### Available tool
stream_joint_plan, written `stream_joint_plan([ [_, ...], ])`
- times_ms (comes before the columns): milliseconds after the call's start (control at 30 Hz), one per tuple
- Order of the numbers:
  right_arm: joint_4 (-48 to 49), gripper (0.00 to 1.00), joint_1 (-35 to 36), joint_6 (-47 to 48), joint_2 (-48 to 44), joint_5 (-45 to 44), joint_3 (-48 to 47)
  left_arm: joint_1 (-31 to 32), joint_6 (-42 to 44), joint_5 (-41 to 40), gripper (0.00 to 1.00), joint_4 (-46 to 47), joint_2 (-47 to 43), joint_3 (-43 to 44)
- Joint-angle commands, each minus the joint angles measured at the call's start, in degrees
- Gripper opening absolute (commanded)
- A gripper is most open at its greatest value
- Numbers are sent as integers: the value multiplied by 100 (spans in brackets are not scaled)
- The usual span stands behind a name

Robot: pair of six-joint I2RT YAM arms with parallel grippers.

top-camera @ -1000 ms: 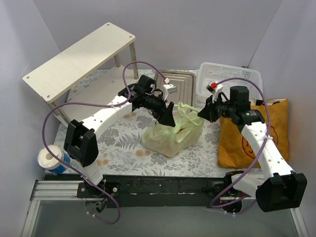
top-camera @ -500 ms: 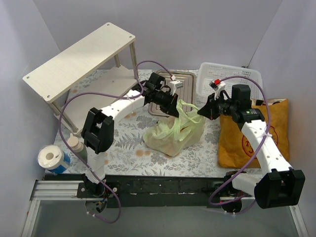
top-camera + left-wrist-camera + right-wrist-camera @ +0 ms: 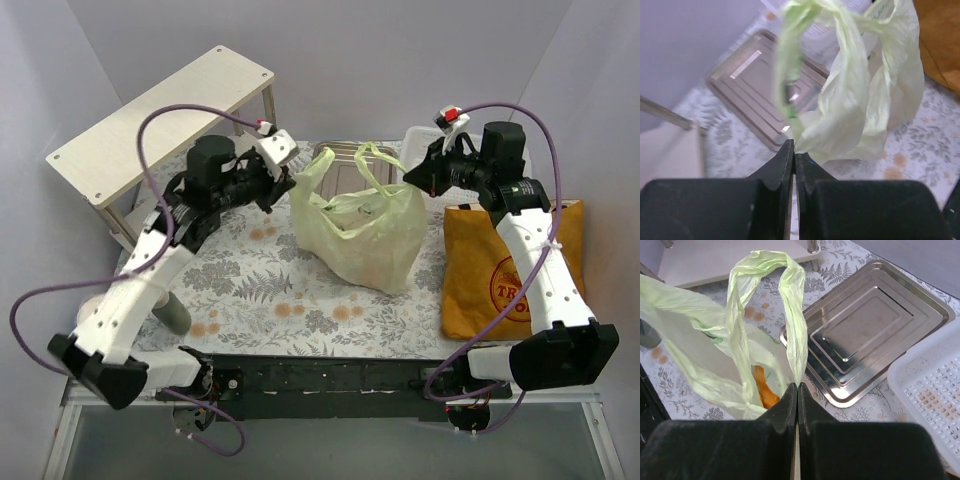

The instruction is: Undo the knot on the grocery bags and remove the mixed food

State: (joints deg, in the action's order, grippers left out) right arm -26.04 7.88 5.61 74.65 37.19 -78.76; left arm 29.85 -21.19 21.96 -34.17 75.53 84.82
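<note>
The only lettering that can be read is on the orange tote [image 3: 470,285] at the right of the overhead view. A round red logo [image 3: 503,292] printed on its front shows the capital letters "TR", and the rest of the wording is hidden behind the right arm [image 3: 545,270]. A few dark green marks near the top of the green plastic bag [image 3: 855,100] in the left wrist view are too blurred to read.

green bag [image 3: 365,240] hung taut across mid-table, open tablecloth [image 3: 270,290] in front, tray [image 3: 865,325] and basket [image 3: 935,385] close behind, tote [image 3: 500,290] blocking right
</note>
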Motion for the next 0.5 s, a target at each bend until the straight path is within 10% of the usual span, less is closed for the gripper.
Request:
stream_joint_plan([
  [0, 100, 1, -32, -288, 6, 376, -219, 74, 800, -1438, 0, 176, -626, 200],
  [333, -507, 1, -23, 538, -477, 623, 466, 311, 765, -492, 0, -2215, -2374, -1017],
  [467, -446, 2, -32, 398, -557, 649, 880, 425, 581, -394, 46, -2506, -2885, -1951],
])
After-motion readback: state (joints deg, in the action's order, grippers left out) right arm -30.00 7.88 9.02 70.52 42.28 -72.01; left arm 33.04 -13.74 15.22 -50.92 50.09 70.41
